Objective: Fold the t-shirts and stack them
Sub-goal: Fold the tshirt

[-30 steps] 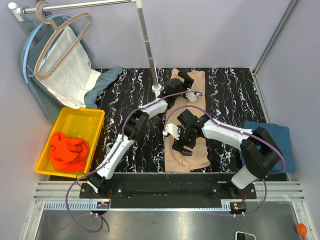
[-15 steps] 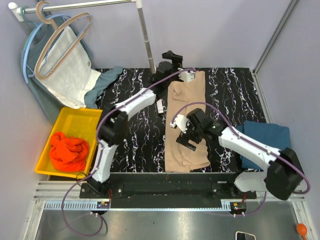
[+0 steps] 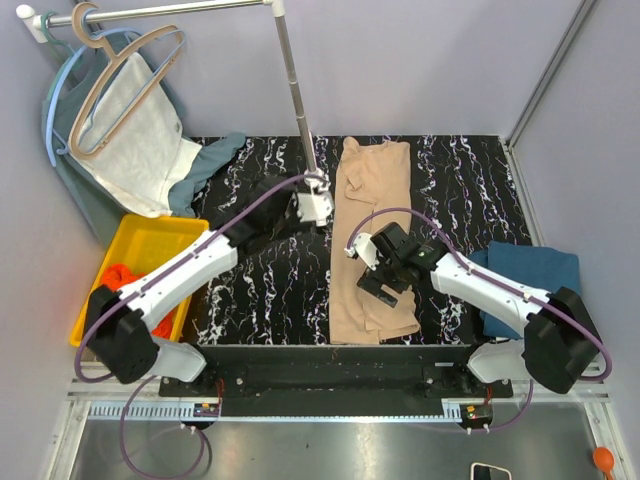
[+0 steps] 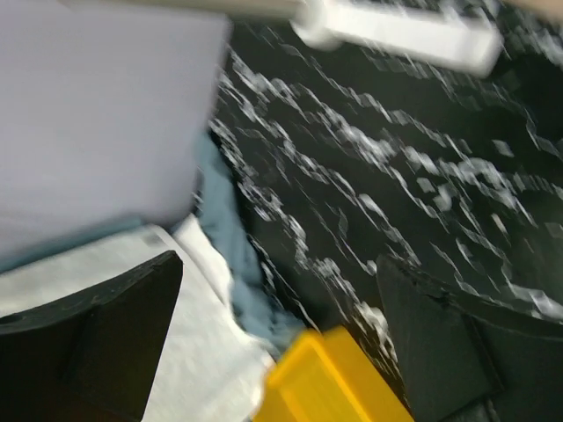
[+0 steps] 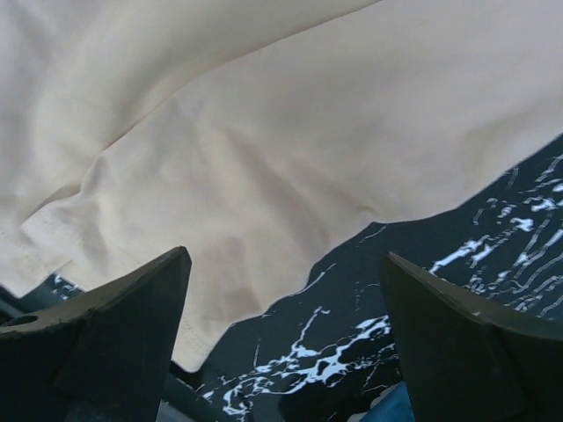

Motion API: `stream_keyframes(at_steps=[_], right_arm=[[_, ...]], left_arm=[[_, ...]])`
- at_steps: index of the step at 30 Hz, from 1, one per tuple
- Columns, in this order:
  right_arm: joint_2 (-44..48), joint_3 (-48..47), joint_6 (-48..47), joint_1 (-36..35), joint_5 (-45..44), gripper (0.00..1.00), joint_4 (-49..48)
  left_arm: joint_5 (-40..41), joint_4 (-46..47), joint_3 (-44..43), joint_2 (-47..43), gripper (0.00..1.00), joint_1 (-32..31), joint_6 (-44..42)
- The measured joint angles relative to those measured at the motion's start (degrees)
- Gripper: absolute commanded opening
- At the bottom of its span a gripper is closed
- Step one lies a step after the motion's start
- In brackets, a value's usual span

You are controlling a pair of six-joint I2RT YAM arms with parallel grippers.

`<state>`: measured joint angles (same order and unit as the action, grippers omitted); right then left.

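Top external view: the black marbled counter [image 3: 460, 180] fills the middle. On it the beige t-shirt [image 3: 372, 195] lies folded into a long strip, running from the far edge to the near edge between the two arms. The dark teal-blue t-shirt [image 3: 540, 272] lies at the counter's right edge, with its left part hidden under the right arm. At far left a white cloth [image 3: 140, 135] hangs from a hanger over a dull grey-green garment [image 3: 215, 155], whose tail rests on the counter's far left corner. The yellow bin [image 3: 150, 238] stands beside the counter on the left. In it lies the orange-red t-shirt [image 3: 112, 274], mostly covered by the left arm.

The right tool [image 5: 283, 262] hangs over the near right border of the beige t-shirt, its jaws wide and nothing between them. The left tool [image 4: 277, 264] is over the bare left half of the counter, jaws wide and holding nothing. Its wrist view is smeared by blur, but the bin's corner, the white cloth and the wall can be made out. Whether any shirt bears a label cannot be told.
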<state>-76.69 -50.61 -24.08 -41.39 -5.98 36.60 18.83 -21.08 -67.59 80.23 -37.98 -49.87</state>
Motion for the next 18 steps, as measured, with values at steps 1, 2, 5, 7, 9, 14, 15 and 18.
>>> stream_keyframes(at_steps=[1,2,5,7,9,14,15,18], right_arm=[[0.0,0.0,0.2,-0.1,1.0,0.98,0.7],[0.0,0.0,0.2,-0.2,1.7,0.98,1.4],[0.1,0.0,0.5,-1.5,4.1,0.98,3.3],[0.0,0.0,0.8,-2.9,5.3,0.98,4.0],[-0.2,0.0,0.8,-5.0,6.2,0.98,4.6],[-2.7,0.0,0.9,-9.7,7.3,0.99,5.4],[-3.4,0.0,0.9,-10.8,7.4,1.0,5.4],[-4.9,0.0,0.9,-13.2,8.2,1.0,5.4]], left_arm=[[-0.4,-1.7,2.0,-1.6,0.99,0.2,0.4],[-0.9,-3.4,4.0,-3.1,0.99,0.6,0.8],[-2.1,-6.4,7.5,-4.5,0.99,1.8,1.9],[-2.8,-6.8,8.3,-4.2,0.99,2.0,2.6],[-3.7,-6.6,8.4,-3.5,0.99,2.0,3.6],[-5.2,-4.9,8.4,0.1,0.99,2.0,5.8],[-5.2,-4.4,8.5,0.9,0.99,2.0,6.1],[-5.2,-2.3,9.6,2.0,0.99,2.0,6.5]])
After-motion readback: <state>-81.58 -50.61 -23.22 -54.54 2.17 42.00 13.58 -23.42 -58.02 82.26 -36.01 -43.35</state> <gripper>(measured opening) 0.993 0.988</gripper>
